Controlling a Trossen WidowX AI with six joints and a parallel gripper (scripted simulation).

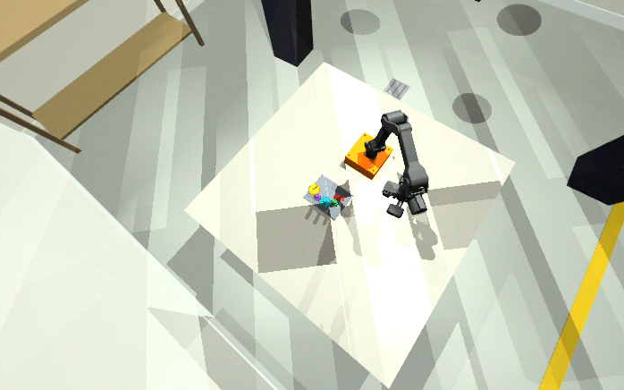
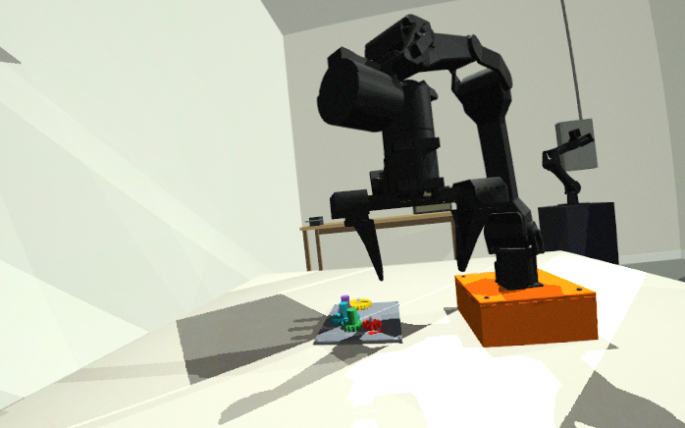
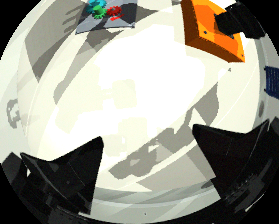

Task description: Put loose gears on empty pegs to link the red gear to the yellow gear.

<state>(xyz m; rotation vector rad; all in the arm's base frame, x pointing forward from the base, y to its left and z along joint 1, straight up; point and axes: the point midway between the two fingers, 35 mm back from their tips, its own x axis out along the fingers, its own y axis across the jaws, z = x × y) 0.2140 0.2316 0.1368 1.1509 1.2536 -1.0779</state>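
gears (image 1: 324, 201) (image 2: 352, 318) (image 3: 98, 11) (well apart from pincer (image 1: 392, 199) (image 2: 420, 273) (image 3: 148, 134))

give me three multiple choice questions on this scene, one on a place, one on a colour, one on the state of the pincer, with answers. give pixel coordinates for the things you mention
1. Which gear lies between the green gear and the purple gear in the row on the board?
A. the yellow gear
B. the cyan gear
C. the red gear

2. What colour is the block under the arm's base?
A. orange
B. blue
C. white

3. How is the pincer now?
A. shut on the purple gear
B. shut on nothing
C. open, holding nothing

1: B, the top view shows the cyan gear (image 1: 324, 201) (image 2: 339, 320) (image 3: 94, 8) between the green gear (image 1: 334, 202) (image 2: 352, 327) (image 3: 98, 13) and the purple gear (image 1: 316, 197).
2: A, the block (image 1: 358, 167) (image 2: 539, 325) (image 3: 191, 26) is orange in every view.
3: C, the exterior view shows the fingers of the pincer (image 2: 421, 275) (image 3: 147, 132) wide apart with nothing between them.
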